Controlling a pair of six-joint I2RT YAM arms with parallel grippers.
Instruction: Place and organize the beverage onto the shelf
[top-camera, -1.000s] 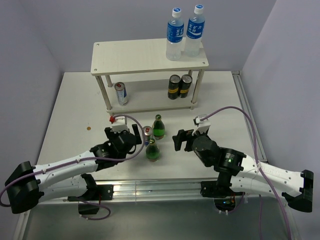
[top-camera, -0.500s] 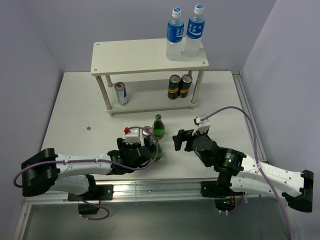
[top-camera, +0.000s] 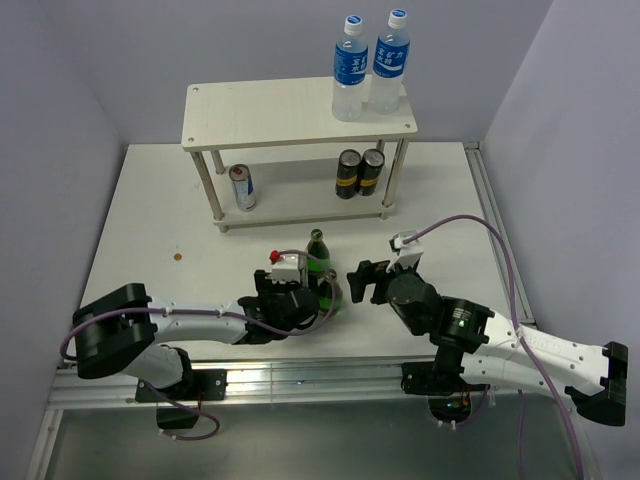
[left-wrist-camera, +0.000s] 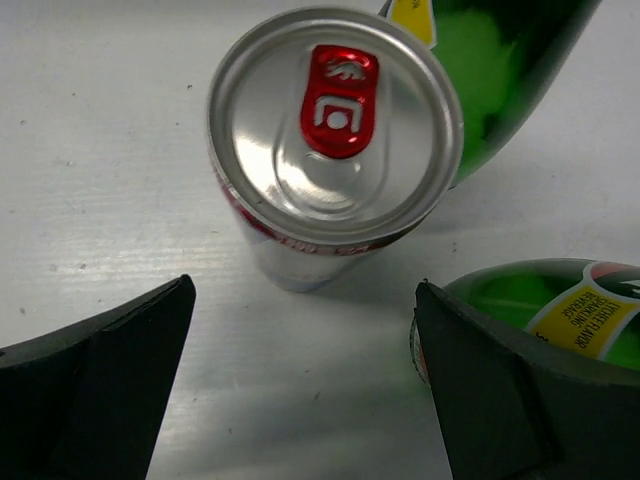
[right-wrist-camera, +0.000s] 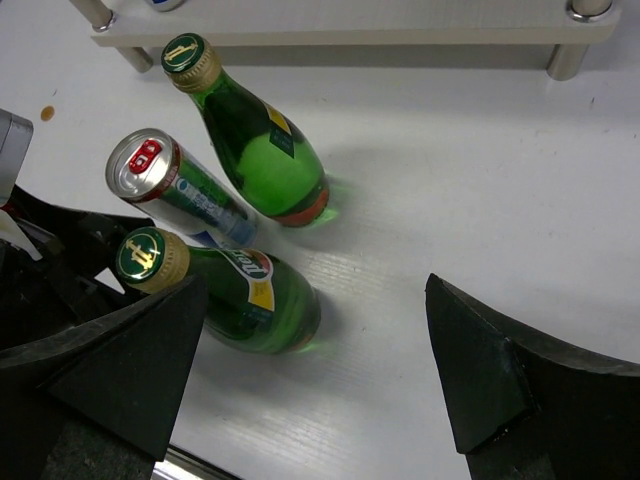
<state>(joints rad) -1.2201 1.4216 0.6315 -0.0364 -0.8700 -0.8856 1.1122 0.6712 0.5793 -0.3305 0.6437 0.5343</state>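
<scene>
The left gripper (left-wrist-camera: 305, 300) is held spread, with nothing pinched. The red-tabbed can (left-wrist-camera: 335, 125) is seen upright just ahead of its opening, untouched. One green bottle (left-wrist-camera: 540, 305) is found close against one finger; whether they touch cannot be told. A second green bottle (left-wrist-camera: 500, 70) stands beyond the can. The right gripper (right-wrist-camera: 315, 290) is likewise spread and empty, with all three drinks ahead and to its left on the bench (right-wrist-camera: 450, 180). The shelf (right-wrist-camera: 350, 35) is seen farther ahead of both grippers, well apart from the drinks.
</scene>
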